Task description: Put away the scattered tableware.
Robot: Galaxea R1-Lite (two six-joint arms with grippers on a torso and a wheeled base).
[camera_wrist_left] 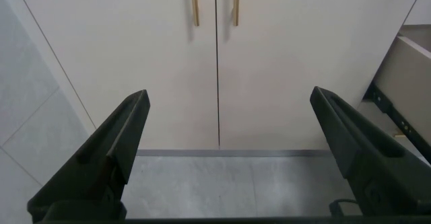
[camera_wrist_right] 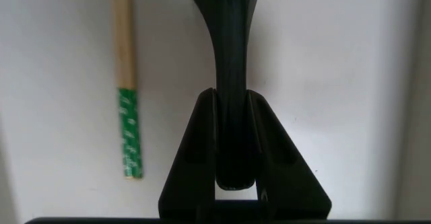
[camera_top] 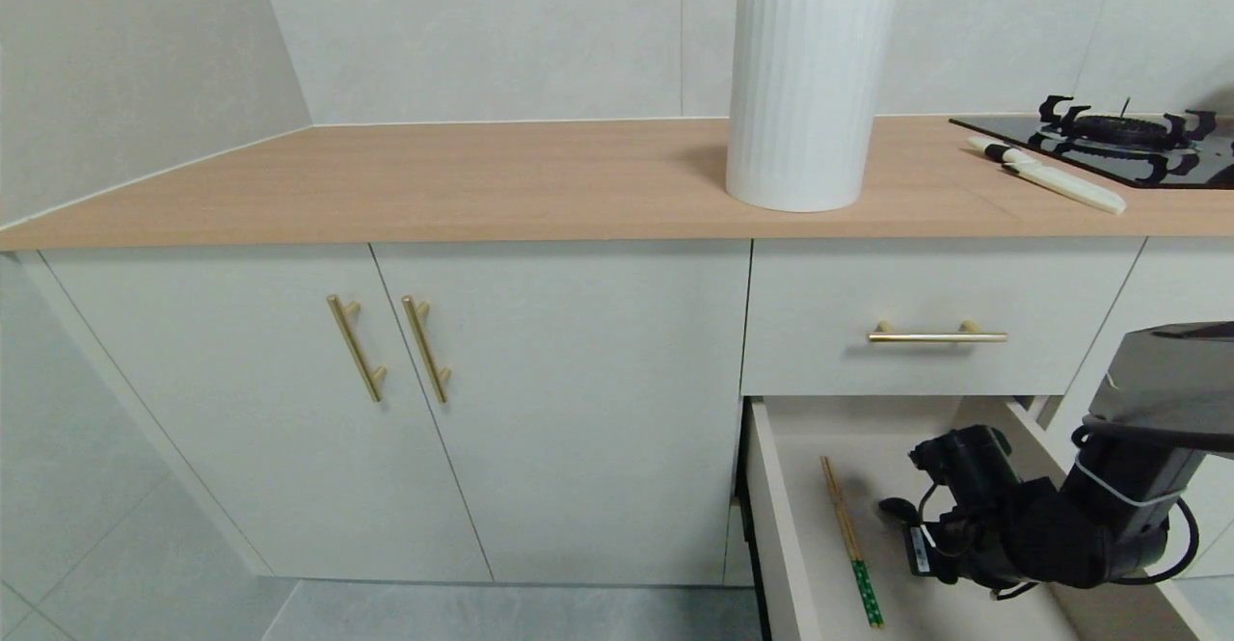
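Two chopsticks (camera_top: 849,537) lie flat in the open drawer (camera_top: 771,511), and just beside them our right gripper (camera_wrist_right: 229,116) is squeezed tight on a black spoon (camera_wrist_right: 227,56). Our left gripper (camera_wrist_left: 229,96) has its fingers (camera_wrist_left: 114,150) wide apart before the cupboard doors (camera_wrist_left: 283,69).

Soft, even indoor light on a pale kitchen front, with no hard glare.

In the head view the white canister (camera_top: 808,96) throws a faint shadow to its left on the countertop (camera_top: 434,178). The drawer handle (camera_top: 937,336) lays a thin shadow beneath itself, and the glass hob (camera_top: 1003,130) at upper right has a dull sheen. Cabinet edges lean outward toward the frame's sides. The open drawer (camera_top: 776,506) at lower right is dimmer inside. The left gripper (camera_wrist_left: 229,96) is a dark silhouette, as are the right gripper (camera_wrist_right: 231,99) and the black utensil (camera_wrist_right: 229,49) it clamps, which has a faint highlight.
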